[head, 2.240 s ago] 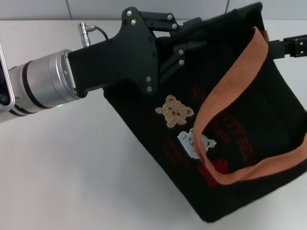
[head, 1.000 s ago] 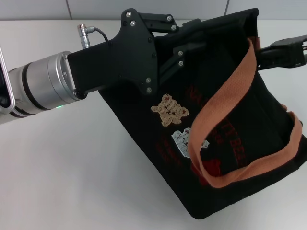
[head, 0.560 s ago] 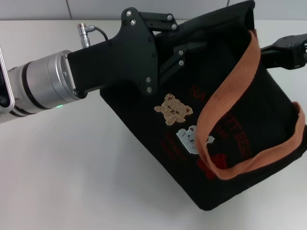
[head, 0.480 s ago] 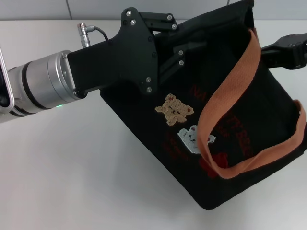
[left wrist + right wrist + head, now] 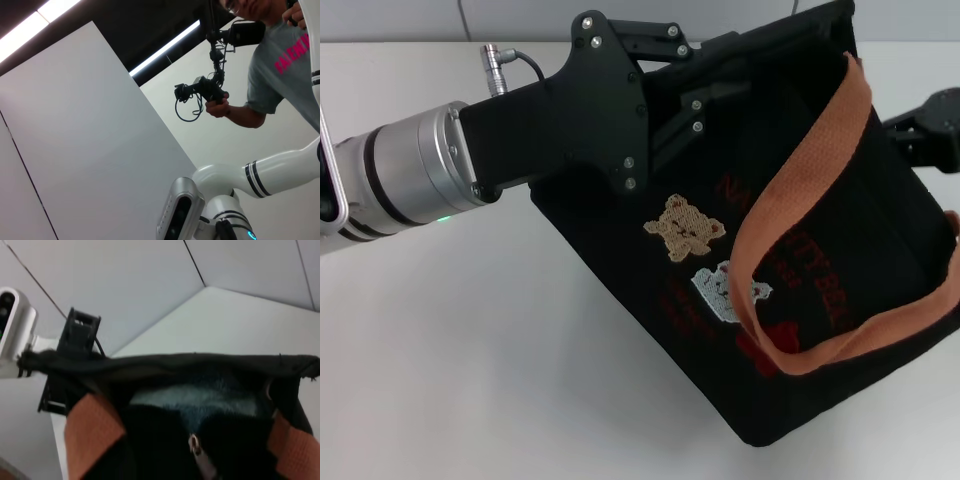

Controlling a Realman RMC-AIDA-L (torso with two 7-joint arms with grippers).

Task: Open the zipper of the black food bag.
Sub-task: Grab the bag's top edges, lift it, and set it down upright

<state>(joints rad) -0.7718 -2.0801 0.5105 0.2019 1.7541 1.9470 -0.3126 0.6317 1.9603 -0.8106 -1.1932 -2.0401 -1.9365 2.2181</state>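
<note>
The black food bag (image 5: 800,300) was seen tilted on the white table (image 5: 470,350), its upper left corner clamped between the fingers of the left gripper (image 5: 705,85), which was closed on the fabric. Compared with half a second before, the right gripper (image 5: 932,135) had been drawn back toward the right edge of the head view, apart from the bag's top edge; whether its jaws were open or closed could not be told. The orange-brown handle (image 5: 800,200) was draped across the front panel much as before. In the right wrist view the bag's mouth was seen gaping, and a small metal pull (image 5: 193,442) of the zipper (image 5: 175,360) was seen hanging inside.
</note>
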